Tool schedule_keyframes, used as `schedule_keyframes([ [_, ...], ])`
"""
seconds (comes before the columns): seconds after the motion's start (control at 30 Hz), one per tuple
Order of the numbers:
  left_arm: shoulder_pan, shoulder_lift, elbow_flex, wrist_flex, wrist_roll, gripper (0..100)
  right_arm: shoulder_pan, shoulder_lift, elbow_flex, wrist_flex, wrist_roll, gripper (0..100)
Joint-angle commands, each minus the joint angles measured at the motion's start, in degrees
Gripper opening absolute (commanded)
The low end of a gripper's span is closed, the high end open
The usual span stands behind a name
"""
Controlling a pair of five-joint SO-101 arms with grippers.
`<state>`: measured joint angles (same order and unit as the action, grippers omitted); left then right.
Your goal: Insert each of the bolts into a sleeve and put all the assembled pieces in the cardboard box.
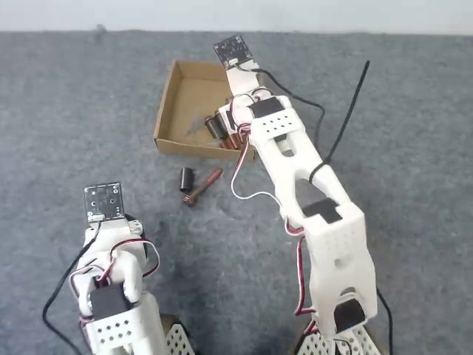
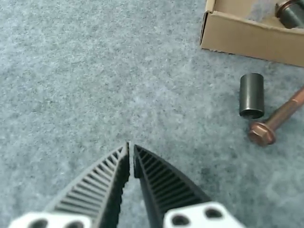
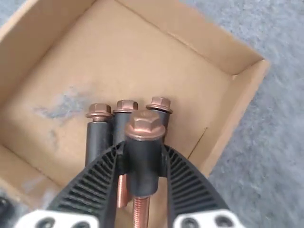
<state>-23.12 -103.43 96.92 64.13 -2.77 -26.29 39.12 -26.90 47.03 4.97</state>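
While the right pincer (image 3: 141, 151) pinches a sleeved bolt (image 3: 144, 126) over the box (image 3: 230, 114) near the counter's (image 1: 66, 111) far edge, the left pincer (image 2: 131, 151), pressed together, hovers near a loose sleeve (image 2: 251, 94) and bolt (image 2: 281, 115) mid-counter.

Colour record: copper, black and tan on mottled grey.
Loose bolt (image 1: 202, 186) copper-brown; loose sleeve (image 1: 186, 178) matte black; held sleeved bolt (image 3: 144, 142) the same pair of colours. Cardboard box (image 1: 191, 100) tan, floor smudged grey. Table (image 1: 89, 111) speckled grey. Left gripper (image 2: 130, 149) and right gripper (image 3: 141, 151) black, ribbed; arms (image 1: 325, 222) white.
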Motion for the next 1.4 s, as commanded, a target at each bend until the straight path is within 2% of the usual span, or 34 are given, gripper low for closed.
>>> schedule_keyframes([
  [0.0,-0.3,-0.4,-2.2,0.2,-0.5,1,1.3,0.7,-6.9,-0.1,0.8,0.6],
  [0.37,-0.1,-0.4,-2.2,0.2,-0.5,1,3.6,4.9,-10.5,-0.4,0.9,1.2],
  [0.53,-0.1,-0.5,-2.2,0.2,-0.5,1,3.6,4.9,-10.5,0.5,0.9,13.2],
  [0.7,-0.1,-0.6,-2.2,0.2,-0.5,1,3.6,4.2,-10.8,3.3,1.1,14.4],
  [0.93,-0.1,-0.6,-2.2,0.1,-0.5,1,2.2,-2.6,-11.5,14.5,0.8,14.0],
  [1.07,-0.1,-0.6,-2.2,0.1,-0.5,1,1.3,-6.6,-11.5,21.1,0.8,0.2],
  [1.13,-0.1,-0.6,-2.2,0.1,-0.5,1,0.6,-7.7,-11.5,24.5,0.8,2.8],
  [1.37,-0.4,-0.7,-2.2,-0.1,-0.3,1,-4.3,-12.1,-11.6,36.2,0.7,0.6],
])
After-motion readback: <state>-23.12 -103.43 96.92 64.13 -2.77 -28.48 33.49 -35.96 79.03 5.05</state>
